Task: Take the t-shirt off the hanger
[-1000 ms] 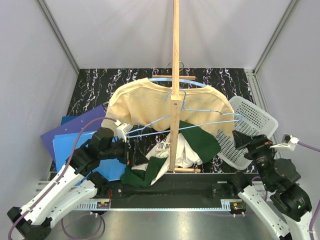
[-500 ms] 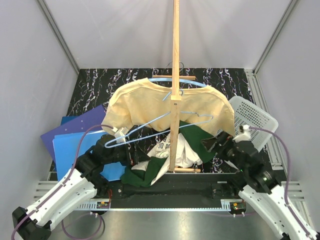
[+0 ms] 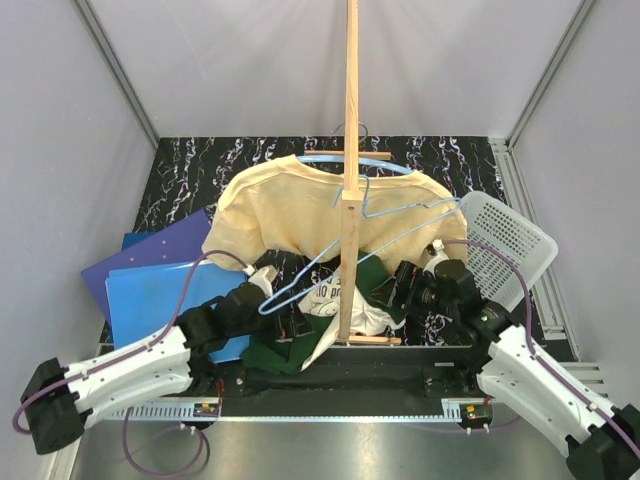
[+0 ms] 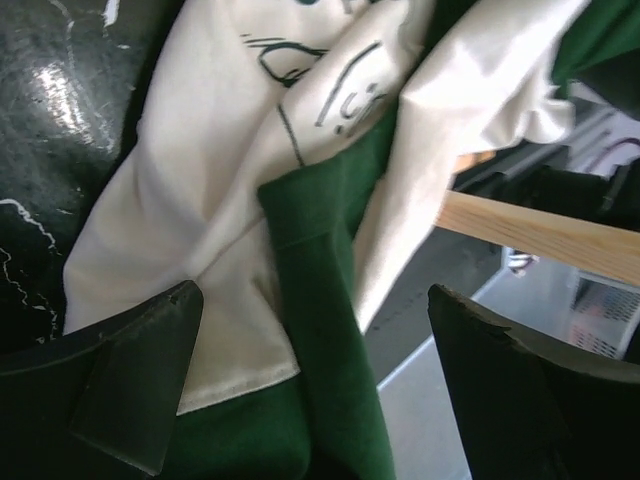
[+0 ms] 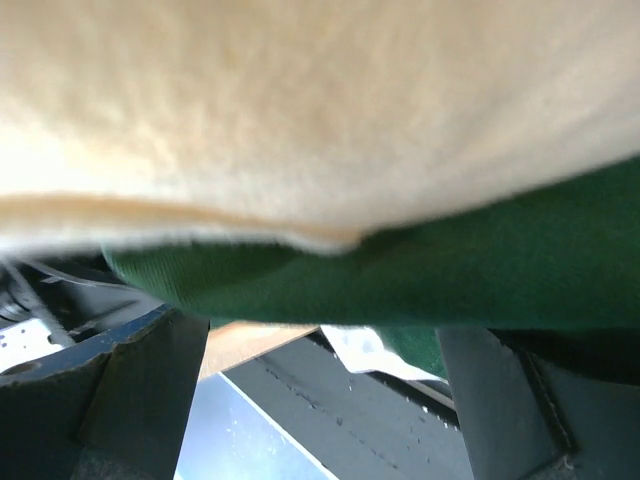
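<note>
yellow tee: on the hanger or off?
On. The yellow t-shirt hangs with its shoulders spread over the blue hanger, whose arc shows at the collar, beside the wooden post.

Right end effector (image 3: 402, 284) swung (from basket (image 3: 512, 245)) to t-shirt (image 3: 290, 205).

Pale grey panel walls (image 3: 250, 60) are closing in the workspace on three sides, with slanting aluminium struts (image 3: 118, 72) running up the two back corners. A black tabletop (image 3: 190, 170) veined with white is lying between them, and a brushed metal strip (image 3: 330, 450) is catching soft, even light along its near edge
</note>
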You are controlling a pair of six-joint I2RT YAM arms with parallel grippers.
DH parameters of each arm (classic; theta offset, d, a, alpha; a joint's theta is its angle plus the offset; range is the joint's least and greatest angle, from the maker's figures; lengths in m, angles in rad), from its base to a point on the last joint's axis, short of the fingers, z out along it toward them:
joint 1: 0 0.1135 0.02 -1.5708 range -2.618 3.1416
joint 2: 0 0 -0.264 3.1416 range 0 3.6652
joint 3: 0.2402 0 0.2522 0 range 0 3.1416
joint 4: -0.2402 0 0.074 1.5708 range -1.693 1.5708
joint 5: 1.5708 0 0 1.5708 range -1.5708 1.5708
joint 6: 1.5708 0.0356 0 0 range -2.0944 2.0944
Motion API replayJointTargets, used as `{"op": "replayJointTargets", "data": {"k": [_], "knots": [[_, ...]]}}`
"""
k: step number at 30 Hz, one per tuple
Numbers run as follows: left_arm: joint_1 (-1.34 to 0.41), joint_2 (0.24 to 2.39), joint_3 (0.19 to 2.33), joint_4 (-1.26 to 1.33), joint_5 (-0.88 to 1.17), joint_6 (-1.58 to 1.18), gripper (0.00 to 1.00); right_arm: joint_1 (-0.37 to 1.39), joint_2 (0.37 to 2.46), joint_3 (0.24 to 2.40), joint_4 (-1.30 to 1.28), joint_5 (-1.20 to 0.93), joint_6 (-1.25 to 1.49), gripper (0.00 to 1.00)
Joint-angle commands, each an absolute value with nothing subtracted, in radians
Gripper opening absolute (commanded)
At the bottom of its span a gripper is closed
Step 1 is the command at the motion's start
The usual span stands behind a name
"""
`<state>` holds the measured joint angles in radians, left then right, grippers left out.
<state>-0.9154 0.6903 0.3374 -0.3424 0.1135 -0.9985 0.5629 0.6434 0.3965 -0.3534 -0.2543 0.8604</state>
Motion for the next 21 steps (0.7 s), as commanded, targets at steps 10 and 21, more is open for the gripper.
{"op": "replayJointTargets", "data": {"k": [10, 21], "knots": [[-1.055, 0.940, 0.399, -0.215, -0.077, -1.002, 0.49, 0.580, 0.784, 0.414, -0.232, -0.318, 0.796, 1.00], [-0.993, 1.022, 0.690, -0.143, -0.133, -0.891, 0.00, 0.586, 0.804, 0.440, -0.224, -0.330, 0.736, 1.00]]}}
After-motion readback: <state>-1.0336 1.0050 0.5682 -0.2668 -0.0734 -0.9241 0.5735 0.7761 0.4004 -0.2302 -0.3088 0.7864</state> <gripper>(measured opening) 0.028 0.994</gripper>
